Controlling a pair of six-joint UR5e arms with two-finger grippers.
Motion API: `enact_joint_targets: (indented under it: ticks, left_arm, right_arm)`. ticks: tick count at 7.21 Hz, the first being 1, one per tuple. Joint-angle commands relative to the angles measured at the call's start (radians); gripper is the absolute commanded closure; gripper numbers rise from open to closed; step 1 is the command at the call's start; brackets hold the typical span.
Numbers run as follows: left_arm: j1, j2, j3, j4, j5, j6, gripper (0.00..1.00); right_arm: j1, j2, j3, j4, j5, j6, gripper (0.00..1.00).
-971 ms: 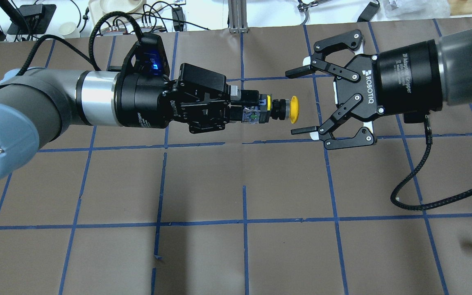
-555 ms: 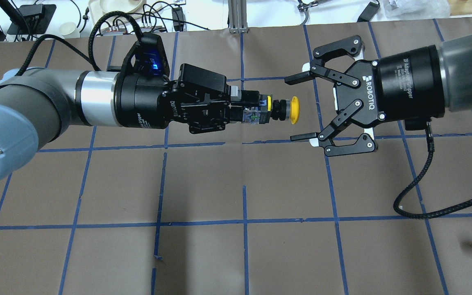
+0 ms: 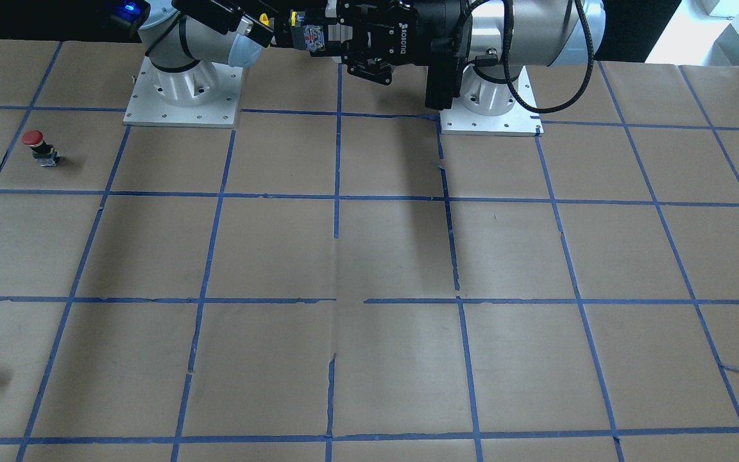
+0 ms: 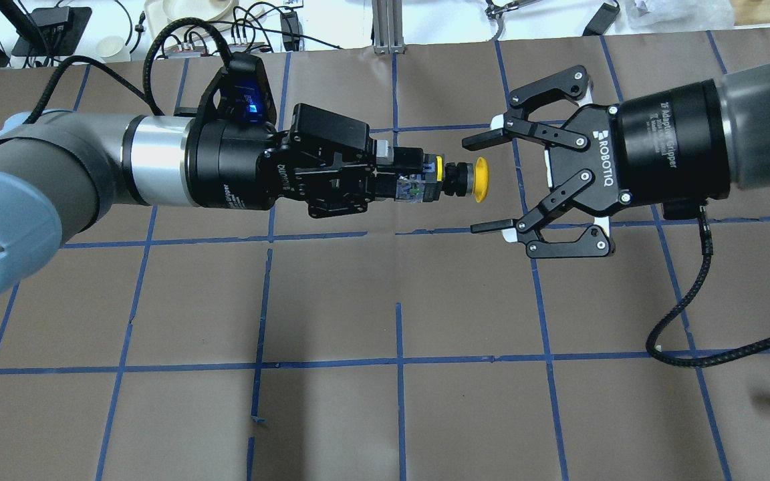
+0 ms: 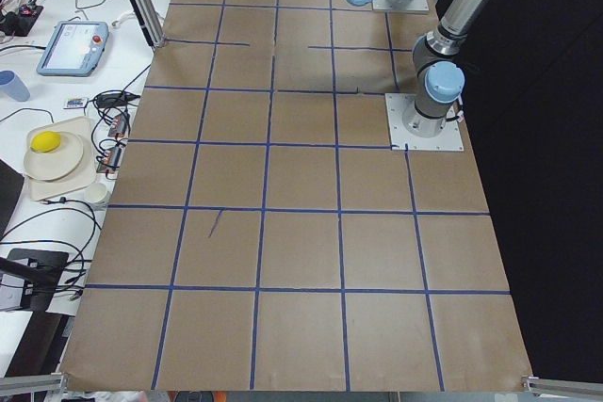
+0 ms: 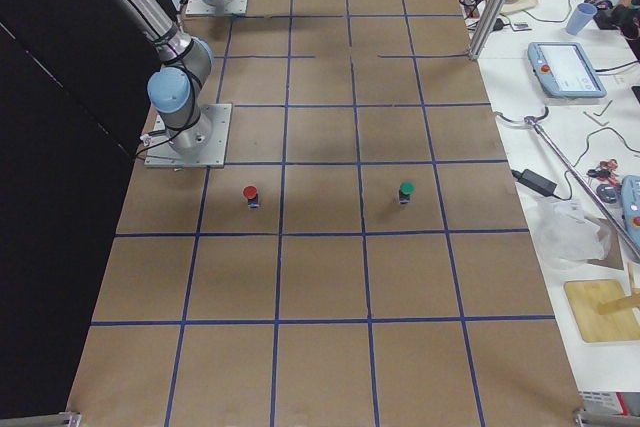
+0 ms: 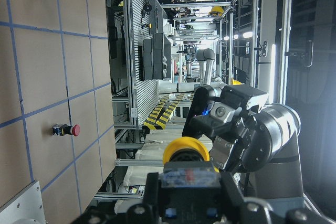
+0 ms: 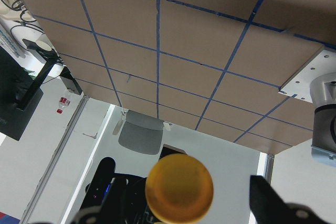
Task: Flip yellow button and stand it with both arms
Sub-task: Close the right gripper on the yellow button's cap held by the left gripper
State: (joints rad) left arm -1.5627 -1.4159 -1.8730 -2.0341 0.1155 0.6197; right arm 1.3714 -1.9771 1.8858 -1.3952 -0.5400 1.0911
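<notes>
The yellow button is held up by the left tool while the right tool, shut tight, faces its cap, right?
No: the overhead view shows the right tool wide open. The left tool does hold the yellow button up, cap facing it.

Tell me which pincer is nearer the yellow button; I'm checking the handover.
Left: the left pincer grips the yellow button; the right pincer faces its cap, open, not touching.

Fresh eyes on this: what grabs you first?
Mid-air, the left end effector is shut on the black-and-silver body of a small yellow-capped mushroom push button, cap pointing at the wide-open right end effector. A red-capped button stands on the brown-papered table, robot's right side.
</notes>
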Motion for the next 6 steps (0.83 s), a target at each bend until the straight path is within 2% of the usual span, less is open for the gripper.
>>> enact_joint_targets:
  ticks: [1, 2, 3, 4, 5, 6]
  left_arm:
    - [0.0, 0.0, 0.0, 0.0, 0.0, 0.0, 0.81]
    - [0.0, 0.0, 0.0, 0.0, 0.001, 0.0, 0.81]
    - [0.0, 0.0, 0.0, 0.002, 0.007, 0.0, 0.81]
    - [0.0, 0.0, 0.0, 0.002, 0.019, -0.002, 0.67]
    - [0.0, -0.001, 0.002, 0.003, 0.021, 0.006, 0.01]
    - [0.0, -0.001, 0.003, 0.002, 0.023, -0.001, 0.0]
  right_arm:
    - [0.0, 0.001, -0.001, -0.004, 0.0, 0.001, 0.59]
    - [0.0, 0.001, -0.001, -0.005, 0.002, 0.001, 0.67]
    - [-0.001, 0.0, -0.002, -0.005, 0.003, 0.001, 0.69]
    - [-0.002, 0.001, -0.002, -0.007, 0.003, 0.001, 0.69]
    - [-0.002, 0.001, -0.002, -0.007, 0.002, 0.001, 0.69]
    - [-0.003, 0.001, -0.002, -0.007, 0.0, 0.001, 0.69]
